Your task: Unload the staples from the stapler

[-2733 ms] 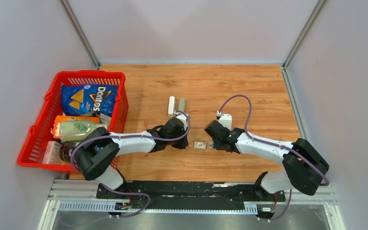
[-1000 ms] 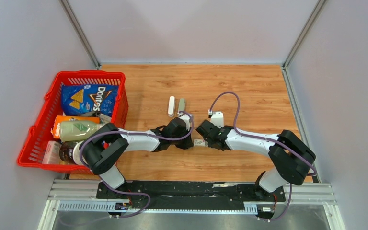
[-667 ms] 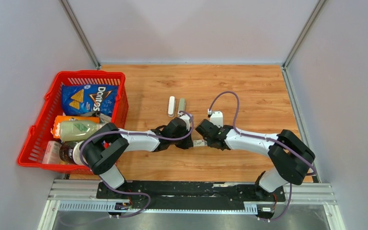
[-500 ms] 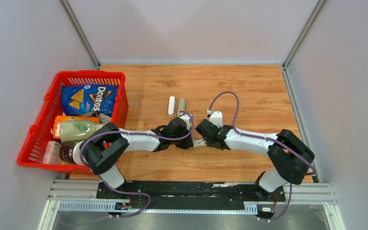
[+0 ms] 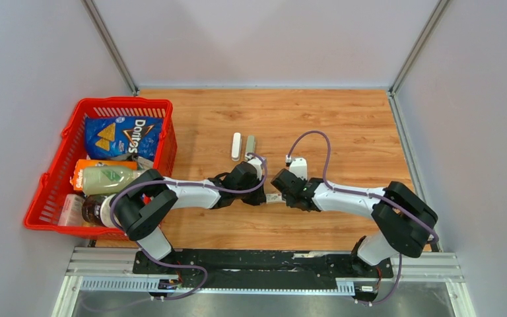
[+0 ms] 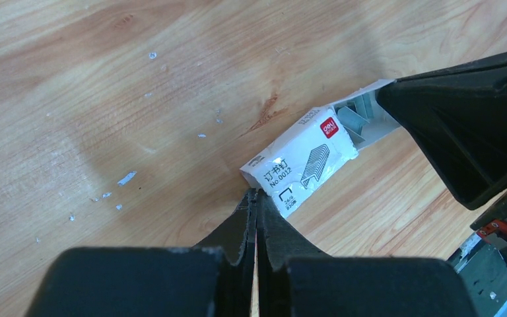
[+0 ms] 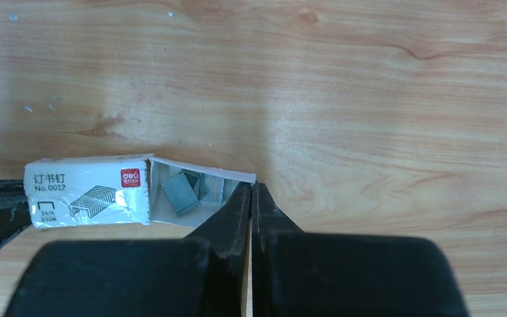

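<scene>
Both end effectors are clenched, nothing visibly between the fingers. The left end effector [image 6: 256, 198] touches the closed end of the box [image 7: 86, 188], and the right end effector [image 7: 251, 188] touches its open flap. The staples [image 7: 179, 193] lie inside, just left of the right tips, so the right arm is nearer. The box's long axis runs arm to arm. The stapler [image 5: 236, 146] lies apart, above centre. Beyond are the wood surface [image 5: 343, 119], a red basket [image 5: 127, 102] at left, and grey walls.

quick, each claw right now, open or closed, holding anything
left claw: closed, tips at the small white cardboard staple box; grip cannot be told
right claw: closed, tips at that box's open tray end; grip cannot be told
</scene>
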`<control>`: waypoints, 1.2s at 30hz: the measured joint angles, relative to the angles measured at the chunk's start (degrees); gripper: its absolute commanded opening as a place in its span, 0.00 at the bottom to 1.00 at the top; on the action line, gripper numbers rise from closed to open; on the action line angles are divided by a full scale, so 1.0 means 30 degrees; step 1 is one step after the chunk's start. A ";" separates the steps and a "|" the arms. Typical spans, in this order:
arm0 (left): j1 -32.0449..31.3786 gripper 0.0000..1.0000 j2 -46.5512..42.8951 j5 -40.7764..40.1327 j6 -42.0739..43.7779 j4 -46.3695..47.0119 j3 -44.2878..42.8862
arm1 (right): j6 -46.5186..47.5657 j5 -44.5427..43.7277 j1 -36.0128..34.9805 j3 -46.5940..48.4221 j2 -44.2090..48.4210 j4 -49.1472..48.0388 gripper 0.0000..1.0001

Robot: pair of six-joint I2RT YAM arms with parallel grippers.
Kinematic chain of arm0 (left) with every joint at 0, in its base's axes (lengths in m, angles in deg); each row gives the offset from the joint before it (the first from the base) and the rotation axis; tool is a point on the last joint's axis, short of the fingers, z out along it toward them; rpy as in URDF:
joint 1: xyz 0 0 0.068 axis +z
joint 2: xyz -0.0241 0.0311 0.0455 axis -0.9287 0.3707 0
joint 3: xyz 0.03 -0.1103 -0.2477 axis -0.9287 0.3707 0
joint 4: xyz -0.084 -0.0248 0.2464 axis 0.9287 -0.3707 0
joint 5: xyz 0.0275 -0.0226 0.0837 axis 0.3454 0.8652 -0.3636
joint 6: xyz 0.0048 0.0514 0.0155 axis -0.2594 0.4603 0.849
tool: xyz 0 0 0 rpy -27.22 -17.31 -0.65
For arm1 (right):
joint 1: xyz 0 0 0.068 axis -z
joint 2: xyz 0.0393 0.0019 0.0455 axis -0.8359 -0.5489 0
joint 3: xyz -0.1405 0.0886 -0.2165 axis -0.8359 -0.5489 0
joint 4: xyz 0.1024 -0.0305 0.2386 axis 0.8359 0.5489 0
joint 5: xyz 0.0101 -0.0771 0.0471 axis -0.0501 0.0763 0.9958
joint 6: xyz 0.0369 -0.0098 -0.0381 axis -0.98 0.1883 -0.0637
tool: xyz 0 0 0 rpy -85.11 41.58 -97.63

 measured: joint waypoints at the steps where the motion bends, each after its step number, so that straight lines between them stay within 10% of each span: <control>1: 0.0000 0.00 0.0000 0.0000 0.0000 0.0007 0.0000 | 0.0036 0.0007 -0.0058 -0.0102 0.0117 -0.0007 0.00; 36: -0.0510 0.00 -0.0962 0.0007 -0.1013 0.2346 0.2200 | -0.2506 -0.0124 -0.1515 0.0080 0.0204 0.0998 0.00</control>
